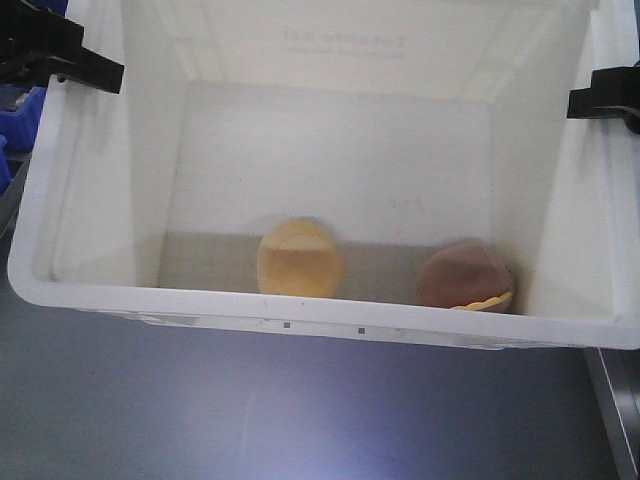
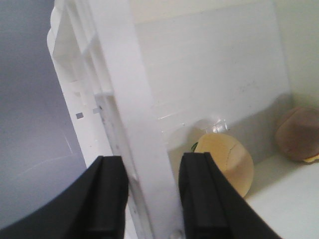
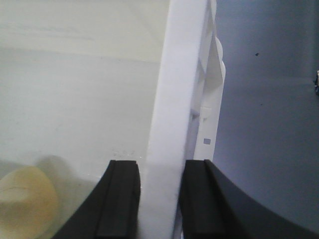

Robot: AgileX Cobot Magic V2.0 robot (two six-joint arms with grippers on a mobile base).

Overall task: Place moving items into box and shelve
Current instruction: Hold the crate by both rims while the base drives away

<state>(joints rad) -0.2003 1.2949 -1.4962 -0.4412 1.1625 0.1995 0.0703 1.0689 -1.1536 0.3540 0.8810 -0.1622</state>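
Note:
A white plastic box [image 1: 300, 320] fills the front view, tilted toward the camera. Inside lie a pale yellow round item [image 1: 298, 258] and a brown round item [image 1: 465, 277] against the near wall. My left gripper [image 1: 100, 72] is shut on the box's left rim; in the left wrist view its fingers [image 2: 108, 199] straddle the white wall [image 2: 134, 129]. My right gripper [image 1: 590, 102] is shut on the right rim; in the right wrist view its fingers [image 3: 119, 199] clamp the wall [image 3: 172, 114]. The yellow item also shows in the left wrist view [image 2: 227, 159] and the right wrist view [image 3: 22, 199].
A grey surface [image 1: 250, 410] lies below the box. Blue bins [image 1: 18, 110] stand at the far left behind the left gripper. A metal edge [image 1: 620, 400] runs down the lower right.

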